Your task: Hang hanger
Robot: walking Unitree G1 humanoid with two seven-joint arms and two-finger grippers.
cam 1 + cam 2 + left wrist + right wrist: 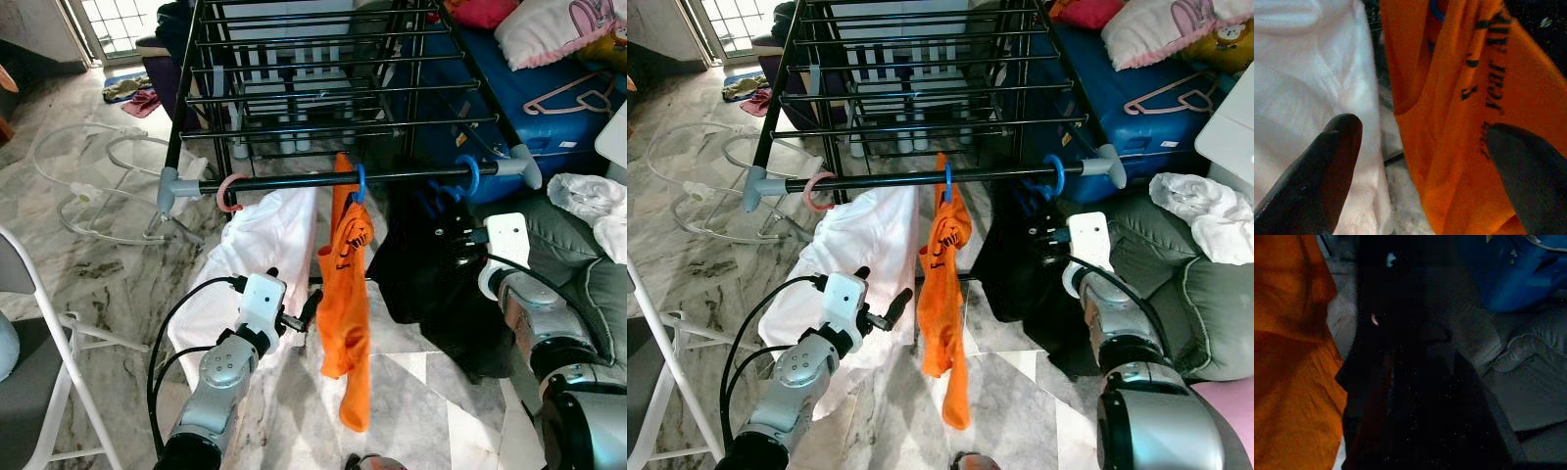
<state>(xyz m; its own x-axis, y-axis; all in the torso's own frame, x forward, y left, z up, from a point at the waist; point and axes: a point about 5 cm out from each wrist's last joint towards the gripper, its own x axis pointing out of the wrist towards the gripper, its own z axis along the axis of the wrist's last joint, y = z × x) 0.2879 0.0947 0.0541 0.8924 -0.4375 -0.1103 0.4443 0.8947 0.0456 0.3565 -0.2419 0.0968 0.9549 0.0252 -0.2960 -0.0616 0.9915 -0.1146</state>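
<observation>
Hanging from the rack's front rail (411, 178) by a blue hanger (359, 183), the orange shirt (347, 294) looks seated, so the wide-open, empty left claw (299, 315) should back off without snagging cloth; right claw (453, 237) against the black garment (421, 264), spread indeterminable.

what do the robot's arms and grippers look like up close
Both arms are silver metal with rounded joints. Each wrist carries a white boxy housing ahead of black fingers. The left gripper has a black cable looping to its housing; the right gripper has one too.
</observation>
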